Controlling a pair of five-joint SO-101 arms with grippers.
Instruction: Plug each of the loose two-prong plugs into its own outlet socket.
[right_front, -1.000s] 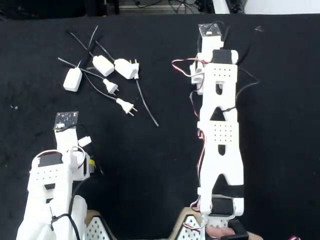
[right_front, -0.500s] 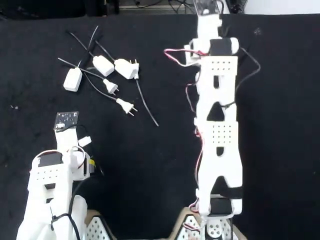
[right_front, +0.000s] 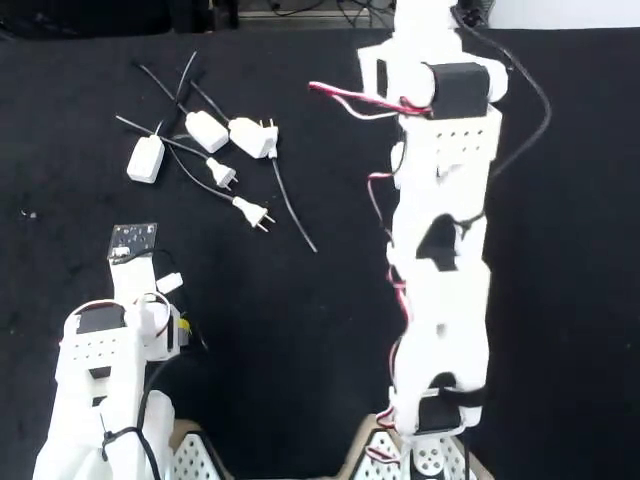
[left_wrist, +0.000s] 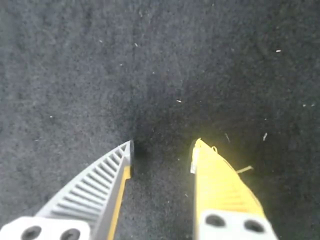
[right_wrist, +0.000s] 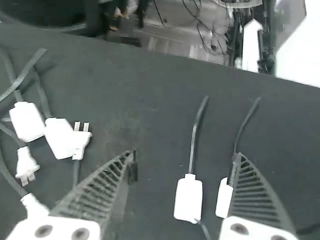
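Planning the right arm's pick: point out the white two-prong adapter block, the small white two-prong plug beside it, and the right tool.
white two-prong adapter block (right_wrist: 61, 139), right wrist view, body centre.
small white two-prong plug (right_wrist: 25, 161), right wrist view, plug body.
right tool (right_wrist: 183, 155), right wrist view, midway between fingertips.

3 small white two-prong plugs lie unplugged: first plug (right_front: 222, 174) near the white socket block (right_front: 207, 131), other two (right_front: 251, 212) farther from it.
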